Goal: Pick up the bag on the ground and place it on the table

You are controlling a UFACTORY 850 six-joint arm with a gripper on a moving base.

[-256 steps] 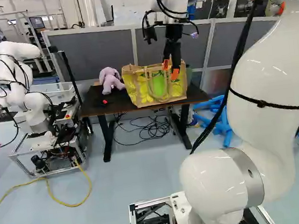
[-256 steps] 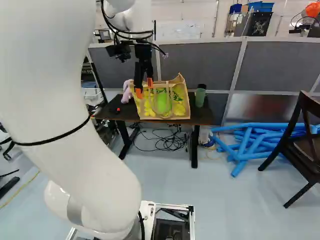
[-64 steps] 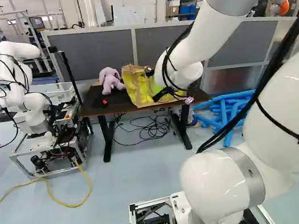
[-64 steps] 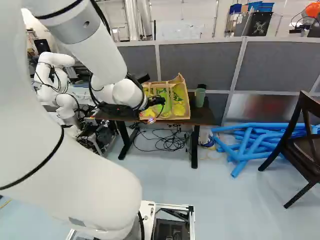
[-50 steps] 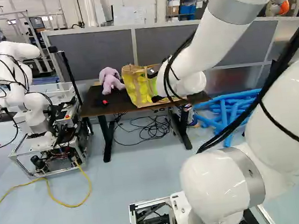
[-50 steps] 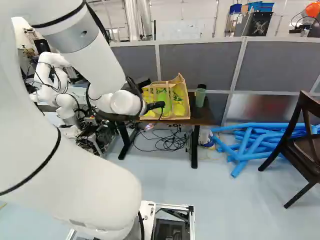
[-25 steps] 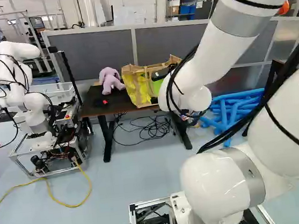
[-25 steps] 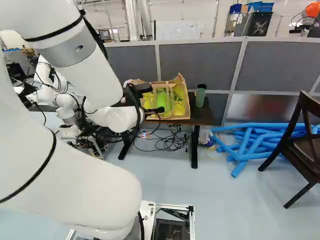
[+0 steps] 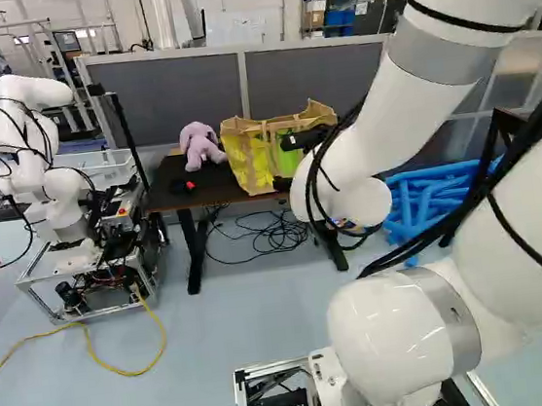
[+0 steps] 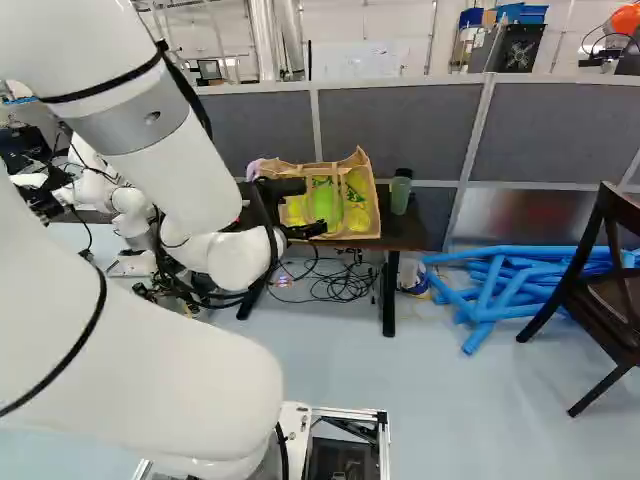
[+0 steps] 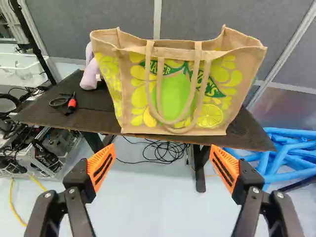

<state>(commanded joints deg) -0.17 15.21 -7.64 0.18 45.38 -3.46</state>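
Observation:
The bag, tan with yellow and green fruit print, stands upright on the dark table (image 11: 54, 116), seen in the right base view as bag (image 10: 358, 200) and in the wrist view as bag (image 11: 170, 96). Its two handles hang down over its front. My gripper (image 10: 305, 231) is before the table, partly hidden behind my wrist, its black fingers showing past it in the right base view. In the wrist view the gripper (image 11: 162, 167) stands wide open with nothing between its orange pads; the bag is ahead of it, apart from both fingers.
A pink plush toy (image 9: 202, 144) and a small black-and-red item (image 11: 70, 102) lie on the table beside the bag; a green cup (image 10: 401, 191) stands on its other side. Blue tubes (image 10: 495, 285), a chair (image 10: 600, 290), loose cables (image 9: 279, 229) and another robot (image 9: 47, 170) are around.
Over five seconds my gripper has left the bag, swinging from pointing down over it to pointing forward. Lately the wrist has sunk and drawn back. The bag and base have not moved.

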